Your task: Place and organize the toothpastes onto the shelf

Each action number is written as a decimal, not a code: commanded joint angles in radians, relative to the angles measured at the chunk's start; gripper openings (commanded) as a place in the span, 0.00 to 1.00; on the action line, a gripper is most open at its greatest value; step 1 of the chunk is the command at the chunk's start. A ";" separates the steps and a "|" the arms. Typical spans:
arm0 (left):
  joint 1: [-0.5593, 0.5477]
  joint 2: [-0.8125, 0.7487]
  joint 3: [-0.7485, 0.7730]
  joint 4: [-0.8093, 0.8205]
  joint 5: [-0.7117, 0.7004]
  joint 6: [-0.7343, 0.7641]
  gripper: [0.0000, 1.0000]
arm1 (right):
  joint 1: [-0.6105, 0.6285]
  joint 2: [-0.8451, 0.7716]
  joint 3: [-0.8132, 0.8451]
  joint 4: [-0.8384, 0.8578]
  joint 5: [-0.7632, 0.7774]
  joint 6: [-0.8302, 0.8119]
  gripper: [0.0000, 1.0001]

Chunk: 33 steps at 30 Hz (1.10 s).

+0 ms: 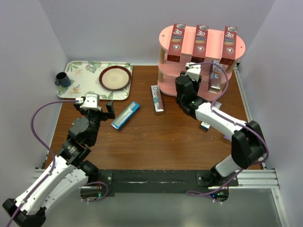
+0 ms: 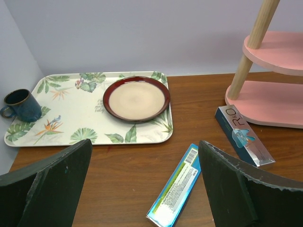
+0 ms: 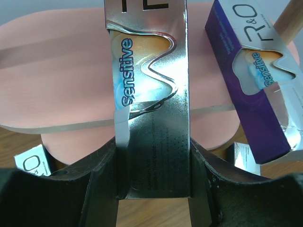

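The pink shelf (image 1: 210, 38) stands at the back right. Three red toothpastes (image 1: 200, 43) stand on its top tier. A purple toothpaste (image 3: 255, 71) leans on the middle tier (image 3: 57, 75). My right gripper (image 3: 152, 151) is shut on a silver "sensitive" toothpaste (image 3: 150, 94) and holds it upright in front of that tier. My left gripper (image 2: 144, 156) is open and empty above the table. A teal toothpaste (image 2: 176, 189) lies just below it, nearer the right finger. A silver-blue R&O toothpaste (image 2: 244, 135) lies by the shelf's foot.
A floral tray (image 1: 80, 75) at the back left holds a red-rimmed plate (image 1: 115, 77) and a dark blue cup (image 1: 62, 79). Two white carton ends (image 3: 33, 163) (image 3: 244, 158) lie on the table below the shelf. Another carton (image 1: 206, 126) lies under my right arm.
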 commanded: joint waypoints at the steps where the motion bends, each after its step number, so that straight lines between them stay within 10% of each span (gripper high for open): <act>1: 0.005 -0.009 -0.010 0.035 0.003 0.015 1.00 | -0.010 0.009 0.046 0.073 0.006 0.004 0.46; 24: 0.005 -0.016 -0.013 0.033 -0.002 0.016 1.00 | -0.022 0.006 0.034 0.122 0.005 -0.009 0.60; 33: 0.004 -0.016 -0.013 0.035 0.000 0.016 1.00 | -0.024 -0.029 -0.020 0.147 -0.020 -0.055 0.41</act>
